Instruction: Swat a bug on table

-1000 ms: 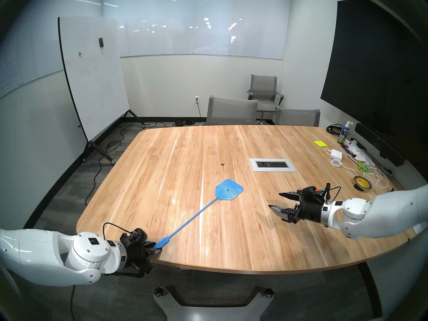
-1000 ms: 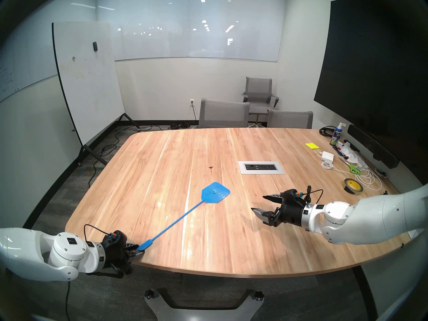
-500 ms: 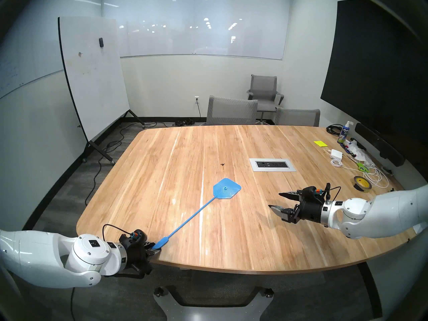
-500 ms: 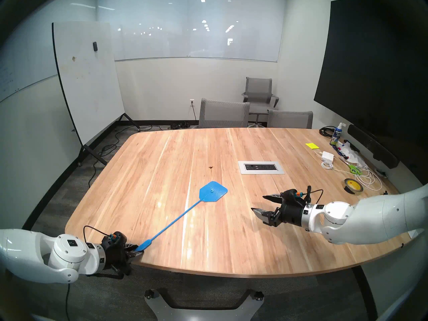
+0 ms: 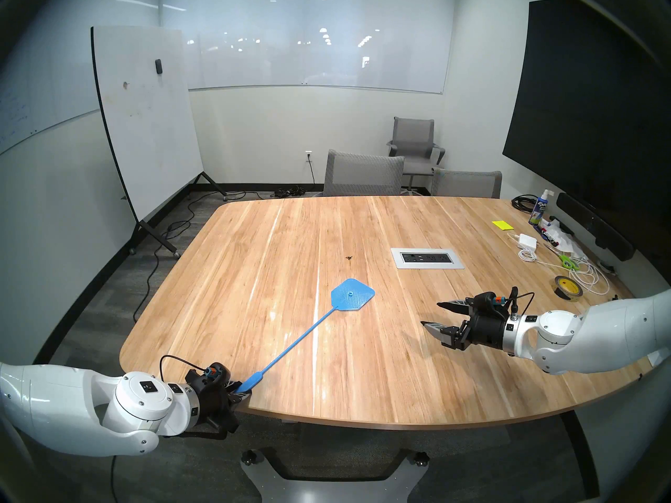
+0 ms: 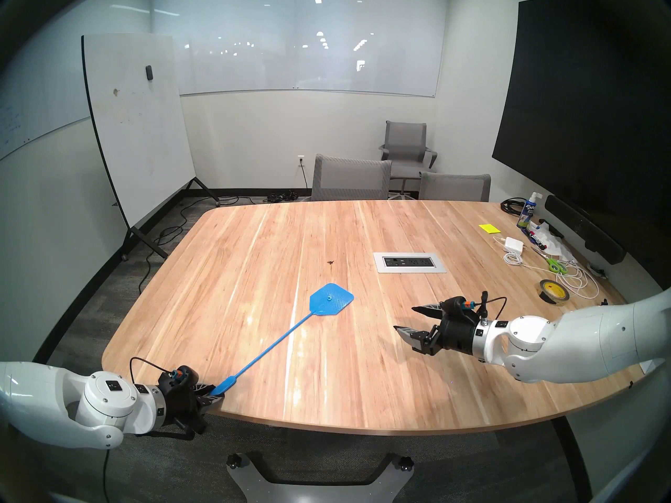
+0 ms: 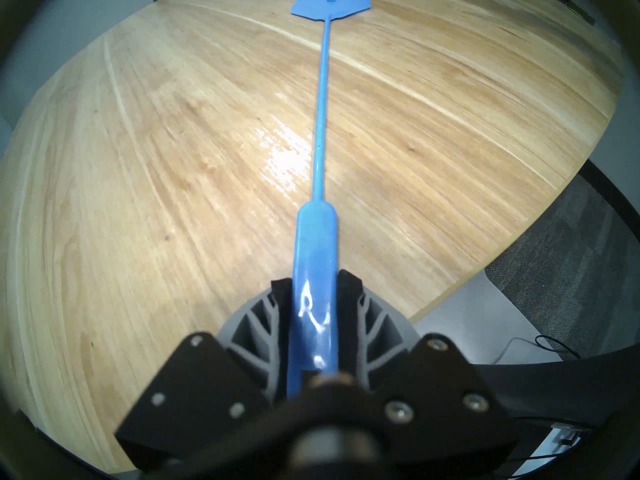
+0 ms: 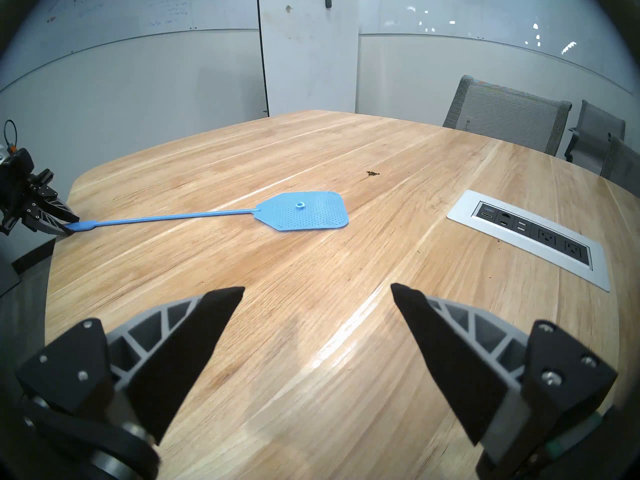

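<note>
swatter gripped, bug a little past its head

while the left gripper (image 5: pixel 242 389) sits at the near edge of the table (image 5: pixel 363 382), its jaws are clamped on the handle of a blue fly swatter (image 5: pixel 297 340). outward, the thin shaft runs across the wood to the flat head, which lies low over the tabletop. beyond the head, apart from it, sits the bug (image 5: pixel 349 257), left of the outlet panel (image 5: pixel 427 258). the right gripper (image 5: pixel 435 315) hangs above the table with jaws spread wide, grasping nothing.

- the table (image 5: pixel 363 364) was pale plank wood, smooth, with glossy glare streaks;
- the fly swatter (image 5: pixel 353 294) was shiny blue plastic, its head perforated;
- the outlet panel (image 5: pixel 428 266) looked brushed silver metal
</note>
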Controlling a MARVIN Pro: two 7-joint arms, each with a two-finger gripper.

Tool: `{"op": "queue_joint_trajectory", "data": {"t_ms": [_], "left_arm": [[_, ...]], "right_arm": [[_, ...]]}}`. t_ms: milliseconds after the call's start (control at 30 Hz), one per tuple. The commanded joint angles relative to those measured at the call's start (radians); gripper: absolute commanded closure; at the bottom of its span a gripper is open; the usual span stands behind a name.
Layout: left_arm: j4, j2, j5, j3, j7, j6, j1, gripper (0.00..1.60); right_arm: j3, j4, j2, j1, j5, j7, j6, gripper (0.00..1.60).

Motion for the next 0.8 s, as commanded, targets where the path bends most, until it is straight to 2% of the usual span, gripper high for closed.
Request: {"op": "queue_joint_trajectory", "data": {"t_ms": [0, 767], "left_arm": [[0.015, 0.013, -0.007, 0.067, 0.012, 0.042, 0.058, 1.6], [0.009, 0.014, 0.012, 0.122, 0.107, -0.003, 0.069, 1.6]], "right_arm": [[0.008, 0.002, 0.0, 0.01, -0.001, 0.0, -0.004, 0.0], [0.008, 0.002, -0.001, 0.008, 0.001, 0.0, -0.003, 0.0]]}}
